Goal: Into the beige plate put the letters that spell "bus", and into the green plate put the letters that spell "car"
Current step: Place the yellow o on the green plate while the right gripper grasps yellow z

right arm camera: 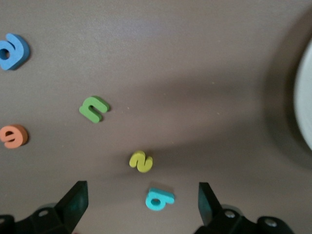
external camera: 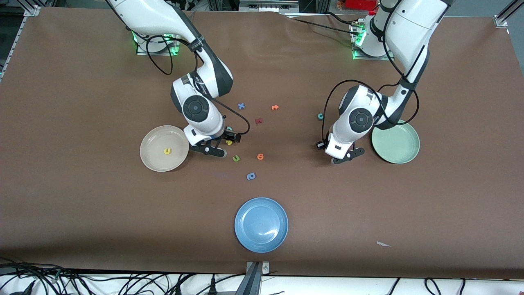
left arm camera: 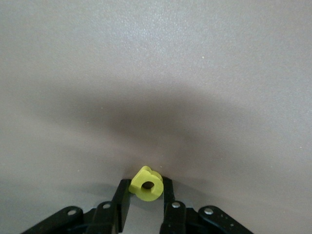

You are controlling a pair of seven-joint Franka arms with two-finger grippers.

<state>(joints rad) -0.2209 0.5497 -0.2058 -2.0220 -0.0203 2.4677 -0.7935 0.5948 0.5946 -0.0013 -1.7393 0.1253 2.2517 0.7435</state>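
Yellow "a" (left arm camera: 146, 184) between left jaws, pinched.

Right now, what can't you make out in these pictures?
- Front view: the left arm's wrist hides the yellow letter held in the left gripper.
- Front view: the right gripper partly covers the yellow s and teal b.
- Right wrist view: the frame edge cuts off the beige plate.
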